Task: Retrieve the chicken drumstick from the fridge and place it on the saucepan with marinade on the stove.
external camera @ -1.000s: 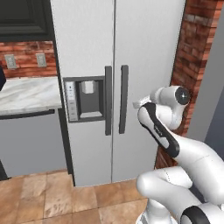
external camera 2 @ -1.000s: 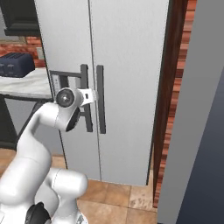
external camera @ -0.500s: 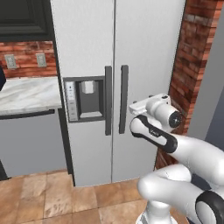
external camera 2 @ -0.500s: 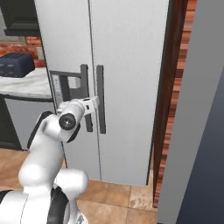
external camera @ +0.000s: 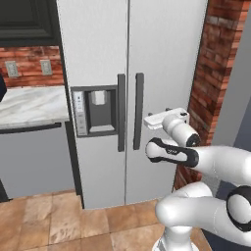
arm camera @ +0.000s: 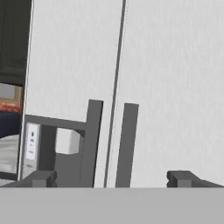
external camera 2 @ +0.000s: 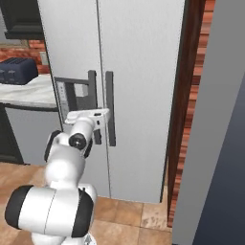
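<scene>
Arm facing the closed fridge, jaws spread wide.
Left base view: the tall light grey side-by-side fridge (external camera: 132, 88) stands shut beside a marble counter (external camera: 29, 105). Right base view: the white hand with its gripper (external camera 2: 106, 112) hangs near the dark vertical handles (external camera 2: 110, 107). Hand view: both fingertips (arm camera: 181, 178) stand far apart, holding nothing; the chicken drumstick is not visible.
</scene>
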